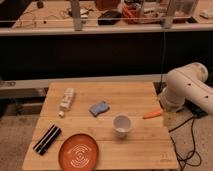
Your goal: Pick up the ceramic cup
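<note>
The cup (122,125) stands upright on the wooden table (135,95), right of the middle and toward the near edge, with its open mouth facing up. It is white and round, wide at the rim and narrower at the base, and its surface looks smooth and glazed.

The gripper (168,117) hangs at the table's right edge, below the bulky white arm (187,89). It is to the right of the cup and a little farther back, clearly apart from it. Whether the gripper is open or closed cannot be told. A slim orange carrot-shaped piece (153,114) lies on the table between the cup and the gripper, just beside the gripper.

A white bottle (66,101) lies on its side at the far left of the table; the marks on it are too small to read. A small mark at the table's near right corner is also unreadable.

A soft-looking blue sponge (99,108) lies near the middle, beyond the cup and to its left. A round orange plate (78,151) with pale ring patterns sits at the near edge, left of the cup. A long black block (47,139) lies slantwise to the plate's left. The tabletop is pale wood in plank-like strips.
</note>
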{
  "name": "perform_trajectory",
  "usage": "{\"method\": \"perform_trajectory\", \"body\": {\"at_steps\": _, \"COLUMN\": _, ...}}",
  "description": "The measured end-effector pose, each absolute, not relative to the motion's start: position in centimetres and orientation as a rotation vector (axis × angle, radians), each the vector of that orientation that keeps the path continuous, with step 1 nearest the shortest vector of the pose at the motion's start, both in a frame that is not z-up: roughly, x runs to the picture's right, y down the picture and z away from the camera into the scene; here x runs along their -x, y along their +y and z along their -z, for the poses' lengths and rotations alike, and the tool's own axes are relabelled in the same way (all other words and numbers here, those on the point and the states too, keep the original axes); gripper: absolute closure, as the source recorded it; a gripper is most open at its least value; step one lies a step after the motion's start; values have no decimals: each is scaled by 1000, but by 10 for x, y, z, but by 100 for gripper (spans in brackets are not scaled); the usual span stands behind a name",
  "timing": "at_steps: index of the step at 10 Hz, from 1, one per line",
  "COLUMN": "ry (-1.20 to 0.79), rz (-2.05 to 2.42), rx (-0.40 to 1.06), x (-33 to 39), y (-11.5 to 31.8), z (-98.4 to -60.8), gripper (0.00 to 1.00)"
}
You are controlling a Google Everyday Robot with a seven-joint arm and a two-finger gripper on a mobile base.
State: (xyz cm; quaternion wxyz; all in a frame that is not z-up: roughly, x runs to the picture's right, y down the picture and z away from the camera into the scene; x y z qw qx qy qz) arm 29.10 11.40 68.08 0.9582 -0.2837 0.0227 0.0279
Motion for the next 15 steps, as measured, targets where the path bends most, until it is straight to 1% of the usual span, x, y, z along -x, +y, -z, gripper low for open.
{"method": "perform_trajectory", "body": {"at_steps": 15, "ry": 48, "rz": -49, "rx": 577, "x": -288, "y": 117, "z": -680, "gripper": 20}}
